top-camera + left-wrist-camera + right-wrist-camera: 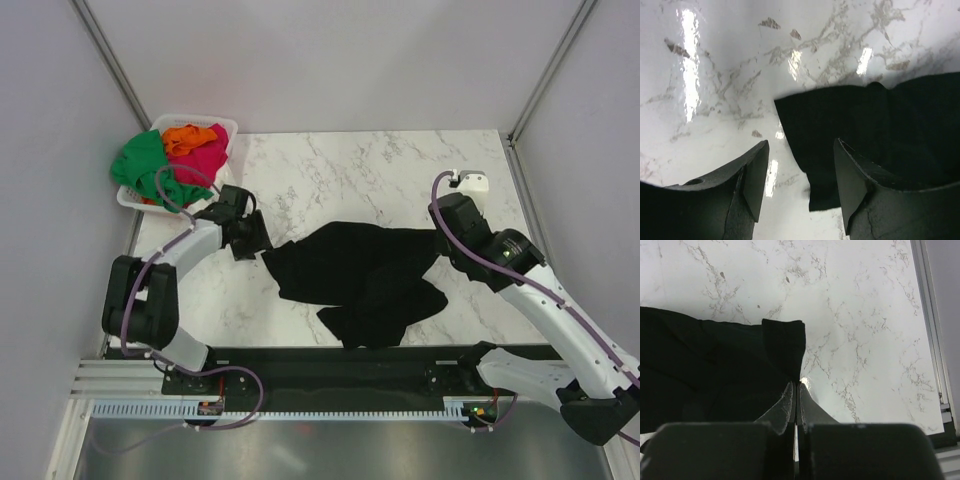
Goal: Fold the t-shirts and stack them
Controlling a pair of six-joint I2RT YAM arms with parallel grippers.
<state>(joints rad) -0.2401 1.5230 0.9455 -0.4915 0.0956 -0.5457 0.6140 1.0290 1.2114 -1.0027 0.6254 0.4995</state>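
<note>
A large black t-shirt (360, 275) lies crumpled on the marble table, in the middle. My left gripper (250, 240) is open at the shirt's left corner. In the left wrist view that corner (840, 125) lies flat between my open left gripper (800, 145) fingers, nearer the right one. My right gripper (441, 240) is at the shirt's right corner. In the right wrist view my right gripper (796, 385) is shut, pinching the edge of the shirt's corner (782, 347). Green (140, 160), orange (188, 137) and pink-red (208, 155) t-shirts lie bunched in the basket.
The white slotted basket (226, 125) stands at the table's back left corner, just behind my left arm. A metal frame rail (935, 340) runs along the table's right edge.
</note>
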